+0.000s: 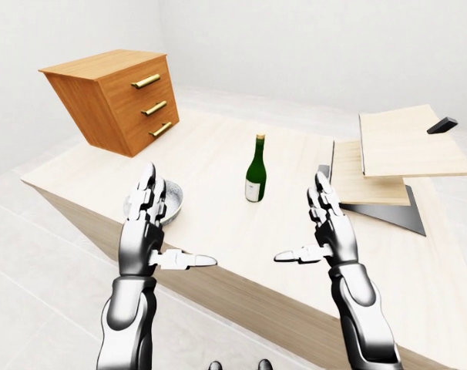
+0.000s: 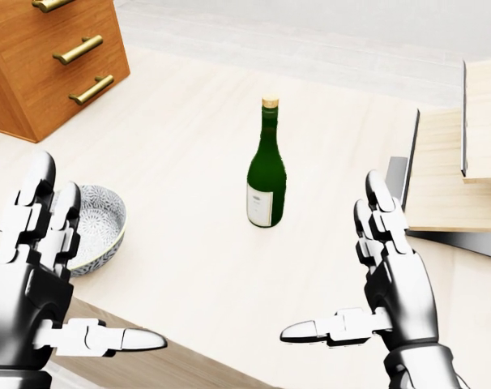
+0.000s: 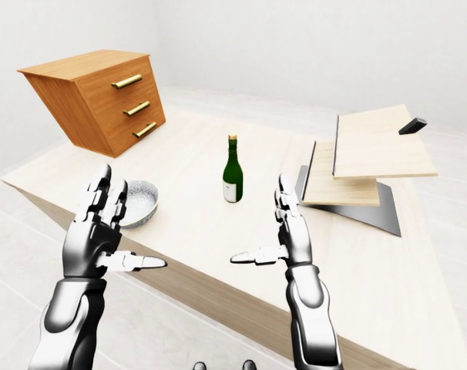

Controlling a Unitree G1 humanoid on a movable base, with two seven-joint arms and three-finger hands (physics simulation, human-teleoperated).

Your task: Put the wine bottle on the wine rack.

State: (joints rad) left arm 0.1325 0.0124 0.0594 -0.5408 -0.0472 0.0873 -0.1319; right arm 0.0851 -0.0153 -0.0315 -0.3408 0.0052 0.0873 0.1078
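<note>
Pale wood table (image 2: pixel 189 138) carries one green wine bottle (image 2: pixel 266 174), upright, near centre of head view, w/ cork-coloured cap & white label. One patterned bowl (image 3: pixel 139 203) sits nr the table's lower-left edge, well apart from bottle. One wooden drawer chest (image 1: pixel 118 99) w/ three brass handles stands upper left. Stacked wood-panel wine rack (image 1: pixel 388 158) on dark base, at right. Two robot hands: left hand (image 2: pixel 35 275) & right hand (image 2: pixel 391 284) both spread wide, thumbs pointing inward, holding nothing, bottle between & above them. Eye views alone show a small dark block (image 1: pixel 442 125) atop the rack, plus forearms & grey floor.
</note>
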